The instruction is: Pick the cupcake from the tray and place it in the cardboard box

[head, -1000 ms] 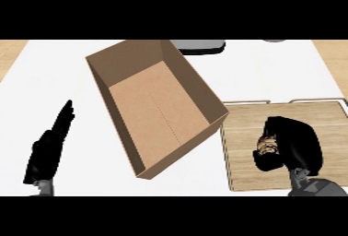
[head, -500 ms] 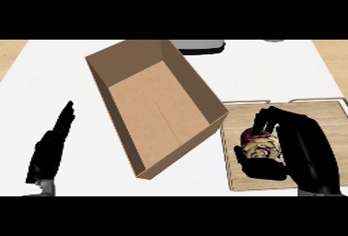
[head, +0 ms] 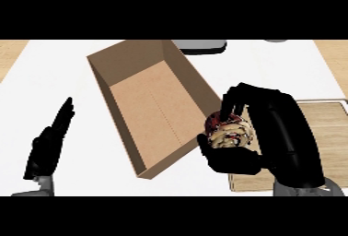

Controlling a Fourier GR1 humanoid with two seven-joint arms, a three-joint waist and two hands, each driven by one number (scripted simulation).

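Note:
My right hand (head: 275, 133) is curled round the cupcake (head: 229, 130), a brown and cream cake with a dark red top, and holds it lifted near the right wall of the open cardboard box (head: 153, 103). The hand hides much of the cupcake. The wooden tray (head: 334, 138) lies at the right, partly behind my right forearm. My left hand (head: 49, 145) rests open at the lower left, fingers straight and pointing up, apart from the box.
The box lies slanted across the white counter (head: 54, 73), its open top facing up. A dark grey object (head: 200, 46) sits at the back behind the box. Wood-coloured surface shows at both far corners.
My right hand has lifted the cupcake off the tray and carried it left toward the box's right wall. The left hand has stayed still.

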